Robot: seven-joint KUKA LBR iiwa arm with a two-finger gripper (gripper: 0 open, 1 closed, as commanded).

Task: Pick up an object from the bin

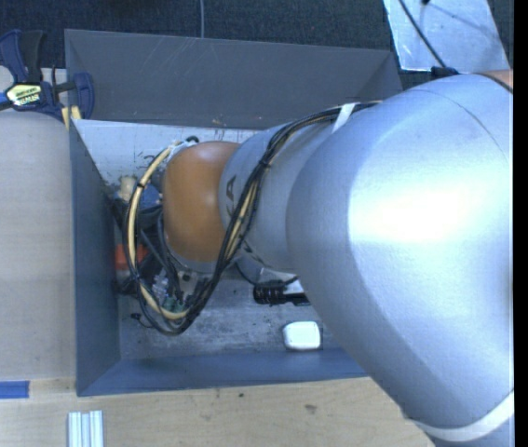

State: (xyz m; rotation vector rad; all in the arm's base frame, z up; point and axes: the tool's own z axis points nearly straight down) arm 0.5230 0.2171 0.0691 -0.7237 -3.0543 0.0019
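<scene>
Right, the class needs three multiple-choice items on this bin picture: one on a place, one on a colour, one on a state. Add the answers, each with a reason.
1. Where in the bin does the small white block lie?
A. by the wall at the picture's bottom
B. by the wall at the top
C. on the rim

2. What colour is the wrist cover of the arm?
A. green
B. orange-brown
C. blue

3. The arm is
A. reaching down into the bin
B. parked outside the bin
C. folded away upward

Answers: A, the block lies beside the bottom wall; B, the dome is orange-brown; A, its wrist sits between the walls.
</scene>
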